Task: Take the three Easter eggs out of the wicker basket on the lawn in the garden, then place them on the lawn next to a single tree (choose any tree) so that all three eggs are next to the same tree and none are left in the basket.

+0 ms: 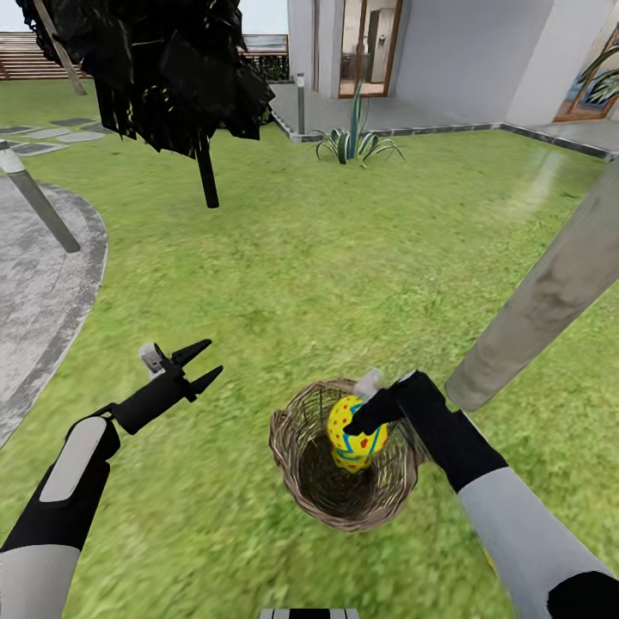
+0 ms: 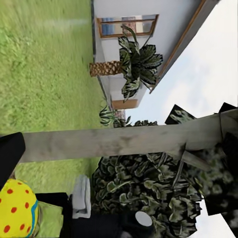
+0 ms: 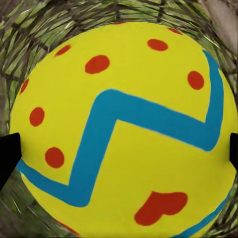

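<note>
Right gripper [image 1: 365, 421] around painted Easter egg [image 1: 355, 432] above wicker basket [image 1: 292, 460].

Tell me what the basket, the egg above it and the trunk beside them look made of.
Basket: brown wicker, open weave with grass showing through, matte. Egg, held at the right gripper: smooth, hard-looking yellow shell with painted red dots and a blue zigzag; plastic or painted shell, can't tell which. Trunk: pale grey-beige wood or bark, smooth, faintly streaked, matte.

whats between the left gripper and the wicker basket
Only bare lawn in the head view: nothing lies between the left gripper and the wicker basket.
</note>
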Controlling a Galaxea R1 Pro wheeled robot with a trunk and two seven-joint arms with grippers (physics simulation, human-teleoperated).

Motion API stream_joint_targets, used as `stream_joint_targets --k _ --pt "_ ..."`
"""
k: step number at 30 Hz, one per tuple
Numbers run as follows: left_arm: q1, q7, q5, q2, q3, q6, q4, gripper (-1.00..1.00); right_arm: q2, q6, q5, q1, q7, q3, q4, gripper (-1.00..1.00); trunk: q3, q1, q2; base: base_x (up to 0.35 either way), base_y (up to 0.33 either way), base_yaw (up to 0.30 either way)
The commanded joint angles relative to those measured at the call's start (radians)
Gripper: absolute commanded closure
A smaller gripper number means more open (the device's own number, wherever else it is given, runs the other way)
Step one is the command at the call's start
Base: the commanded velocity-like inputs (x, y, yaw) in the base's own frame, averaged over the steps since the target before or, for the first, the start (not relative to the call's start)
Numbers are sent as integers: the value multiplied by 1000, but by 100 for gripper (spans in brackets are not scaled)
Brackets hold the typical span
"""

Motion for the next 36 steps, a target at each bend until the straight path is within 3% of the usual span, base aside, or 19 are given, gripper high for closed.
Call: stream_joint_targets --k 1,4,12,16,19,21,24,27,32,34,36 --pt "-1 -4 -3 -1 1 5 0 -100 -15 23 10 2 28 2 -35 100 -1 0 0 0 0 0" --pt "-1 -4 -4 -2 1 5 3 -100 -32 59 6 7 46 2 -101 100 -1 0 0 0 0 0" --pt "-1 5 -11 -3 -2 4 8 -100 -36 95 3 8 49 -5 -183 100 -1 0 0 0 0 0" --pt "-1 8 -15 -25 -2 4 8 -100 -37 99 3 8 49 -14 -233 100 -1 0 0 0 0 0" --pt "-1 9 -15 -28 -2 4 8 -100 -45 99 4 8 49 -23 -249 100 -1 0 0 0 0 0" --pt "-1 9 -16 -28 -2 4 8 -100 -70 99 3 8 51 -60 -267 100 -1 0 0 0 0 0" --pt "-1 9 -16 -28 -2 4 8 -100 -80 99 8 8 52 -128 -273 100 -1 0 0 0 0 0" --pt "-1 9 -16 -28 -2 4 8 -100 -115 99 7 8 52 -143 -273 100 -1 0 0 0 0 0" --pt "-1 9 -16 -28 -2 4 8 -100 -131 99 7 8 52 -149 -273 100 -1 0 0 0 0 0" --pt "-1 9 -17 -28 -2 4 9 -100 -154 99 6 8 52 -152 -273 100 -1 0 0 0 0 0" --pt "-1 9 -17 -29 -2 4 9 -100 -167 99 7 8 52 -202 -273 100 -1 0 0 0 0 0"
